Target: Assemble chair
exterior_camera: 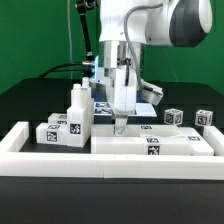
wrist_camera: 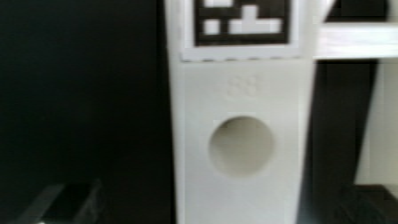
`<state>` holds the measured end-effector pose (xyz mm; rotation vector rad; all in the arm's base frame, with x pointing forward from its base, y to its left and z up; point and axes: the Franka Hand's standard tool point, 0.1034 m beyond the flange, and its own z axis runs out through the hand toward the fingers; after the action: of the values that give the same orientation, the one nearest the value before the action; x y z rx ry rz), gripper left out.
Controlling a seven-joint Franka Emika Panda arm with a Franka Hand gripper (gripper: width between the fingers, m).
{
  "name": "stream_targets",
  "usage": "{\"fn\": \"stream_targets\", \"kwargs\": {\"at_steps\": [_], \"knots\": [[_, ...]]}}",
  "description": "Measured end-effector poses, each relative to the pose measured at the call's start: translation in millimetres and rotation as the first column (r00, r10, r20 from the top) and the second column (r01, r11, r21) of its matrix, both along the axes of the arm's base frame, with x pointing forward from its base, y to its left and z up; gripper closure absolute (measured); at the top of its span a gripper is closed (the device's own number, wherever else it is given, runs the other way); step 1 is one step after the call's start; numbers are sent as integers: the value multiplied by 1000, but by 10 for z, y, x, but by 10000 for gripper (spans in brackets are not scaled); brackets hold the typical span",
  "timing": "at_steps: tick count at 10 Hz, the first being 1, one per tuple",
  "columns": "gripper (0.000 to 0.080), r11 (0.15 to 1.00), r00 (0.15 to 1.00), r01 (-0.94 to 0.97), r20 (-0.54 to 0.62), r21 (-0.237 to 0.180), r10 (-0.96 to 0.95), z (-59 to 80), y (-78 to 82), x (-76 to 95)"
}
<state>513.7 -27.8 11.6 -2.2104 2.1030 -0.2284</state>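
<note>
Wrist view blurred and very close: only middle stretch of one white bar (wrist_camera: 240, 110) visible, both ends cut off by frame; tag (wrist_camera: 240, 22) on it cropped. Jaw tips dim at picture edge, hard to make out. Arm (exterior_camera: 150, 25) hides desk (exterior_camera: 30, 100) behind jaws. Jaws spread wide, gripping nothing; bar with oval hole (wrist_camera: 240, 150) directly under them, contact unclear. Chair parts matte white, blocky, tagged: cluster (exterior_camera: 62, 127) beside jaws toward exterior view's left, flat panel (exterior_camera: 150, 148) just in front, two small cubes (exterior_camera: 173, 117) toward exterior view's right

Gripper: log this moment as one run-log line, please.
gripper: open, nothing gripped | place: low over tagged white bar | bar: lying flat, not clamped | phase: likely pre-grasp
</note>
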Motion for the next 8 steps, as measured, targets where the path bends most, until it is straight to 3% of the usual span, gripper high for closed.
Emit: {"fn": "stream_targets", "kwargs": {"at_steps": [8], "knots": [[165, 1000, 1000, 9, -9, -8, -9, -54, -106, -21]]}}
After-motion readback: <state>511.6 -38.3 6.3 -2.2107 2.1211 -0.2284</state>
